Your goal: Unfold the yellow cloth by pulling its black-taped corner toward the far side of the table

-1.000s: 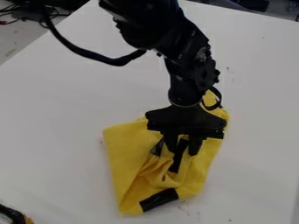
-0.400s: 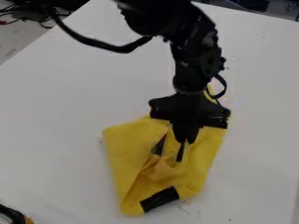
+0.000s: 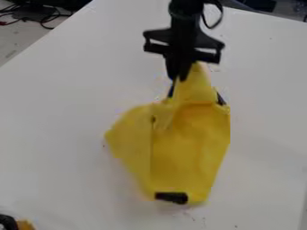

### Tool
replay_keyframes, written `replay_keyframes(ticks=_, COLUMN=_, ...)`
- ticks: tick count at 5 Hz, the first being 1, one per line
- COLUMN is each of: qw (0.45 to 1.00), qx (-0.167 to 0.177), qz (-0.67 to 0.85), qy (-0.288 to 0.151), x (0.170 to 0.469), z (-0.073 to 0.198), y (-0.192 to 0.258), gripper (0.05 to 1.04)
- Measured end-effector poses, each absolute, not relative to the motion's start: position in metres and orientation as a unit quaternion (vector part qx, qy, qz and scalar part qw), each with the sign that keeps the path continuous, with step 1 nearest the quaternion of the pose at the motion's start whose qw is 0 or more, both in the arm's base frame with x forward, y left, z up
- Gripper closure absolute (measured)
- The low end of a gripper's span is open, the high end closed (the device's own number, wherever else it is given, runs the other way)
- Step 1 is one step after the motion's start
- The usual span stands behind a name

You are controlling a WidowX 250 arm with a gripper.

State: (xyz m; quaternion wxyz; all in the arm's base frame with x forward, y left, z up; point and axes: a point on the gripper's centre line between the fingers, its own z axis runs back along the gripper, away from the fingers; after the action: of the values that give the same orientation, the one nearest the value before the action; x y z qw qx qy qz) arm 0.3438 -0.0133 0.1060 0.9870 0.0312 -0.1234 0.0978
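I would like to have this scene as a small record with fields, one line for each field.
gripper: closed on the cloth, near the top of the view
held thing: yellow cloth, rising to a peak between the fingers of the gripper
cloth marking: black patch at its near end
surface: white table
lower left corner: black-and-orange object, partly visible

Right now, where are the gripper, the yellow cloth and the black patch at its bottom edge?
Gripper (image 3: 179,78): camera view, between fingertips.
Yellow cloth (image 3: 189,146): camera view, broad middle.
Black patch (image 3: 172,197): camera view, centre.
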Motion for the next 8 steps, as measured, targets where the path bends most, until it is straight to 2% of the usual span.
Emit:
replay_keyframes(ticks=1, qw=0.985, qx=0.03, qz=0.088, qy=-0.143, x=0.364, z=0.11, y=0.024, gripper=1.005)
replay_keyframes(ticks=2, qw=0.982, qx=0.026, qz=0.102, qy=-0.155, x=0.374, z=0.1, y=0.068, gripper=1.005)
replay_keyframes(ticks=3, qw=0.981, qx=0.005, qz=0.106, qy=-0.161, x=0.378, z=0.079, y=0.092, gripper=1.005)
replay_keyframes(ticks=5, qw=0.988, qx=-0.022, qz=0.057, qy=-0.139, x=0.426, z=0.043, y=0.113, gripper=0.985)
replay_keyframes(ticks=6, qw=0.992, qx=-0.03, qz=0.029, qy=-0.12, x=0.446, z=0.026, y=0.116, gripper=0.817)
replay_keyframes(ticks=8, qw=0.993, qx=-0.016, qz=0.015, qy=-0.117, x=0.454, z=0.024, y=0.121, gripper=0.237)
